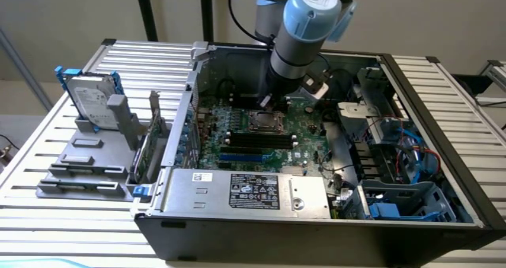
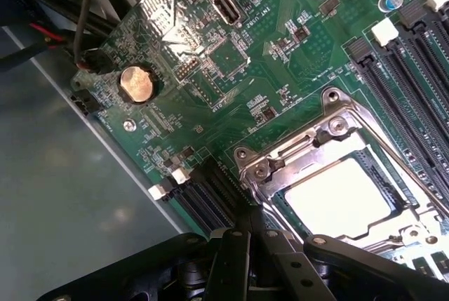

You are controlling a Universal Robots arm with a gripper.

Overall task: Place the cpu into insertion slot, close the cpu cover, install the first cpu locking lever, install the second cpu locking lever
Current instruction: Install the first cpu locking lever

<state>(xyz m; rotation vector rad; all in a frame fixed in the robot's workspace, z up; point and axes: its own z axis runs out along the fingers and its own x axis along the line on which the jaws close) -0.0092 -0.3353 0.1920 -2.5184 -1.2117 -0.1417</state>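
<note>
1. An open computer case (image 1: pixel 316 244) is seen lying on a slatted desk (image 1: pixel 71 220). The green motherboard (image 1: pixel 237 128) is exposed inside it.
2. The arm (image 1: pixel 304 31) is seen reaching down into the case from above. The gripper (image 1: pixel 267 104) is held low over the motherboard, at the far edge of the socket as the exterior view shows it.
3. In the wrist view the black fingers (image 2: pixel 235 262) are seen pressed together with no gap between them. Nothing is gripped.
4. The fingertips are placed just beside one corner of the socket, over a row of dark slots (image 2: pixel 203 192) fitted with white latches.
5. The cpu (image 2: pixel 340 199) is seated flat in the socket, with its silvery metal face turned up.
6. The cpu cover (image 2: pixel 309 148) is lowered onto the socket. Its silvery frame is laid around the cpu, which is seen through the square window.
7. Whether the locking levers are hooked cannot be told from either view.
8. A round coin cell (image 2: pixel 135 83) is mounted on the motherboard, well apart from the socket. A bank of long black memory slots (image 2: pixel 414 69) is set on the side of the socket away from the coin cell.
9. A labelled power supply (image 1: pixel 245 191) is fixed along the near side of the case.
10. A hard drive (image 1: pixel 89 99) is stood upright in a grey holder (image 1: pixel 83 161) on the desk, outside the case on the exterior view's left.
</note>
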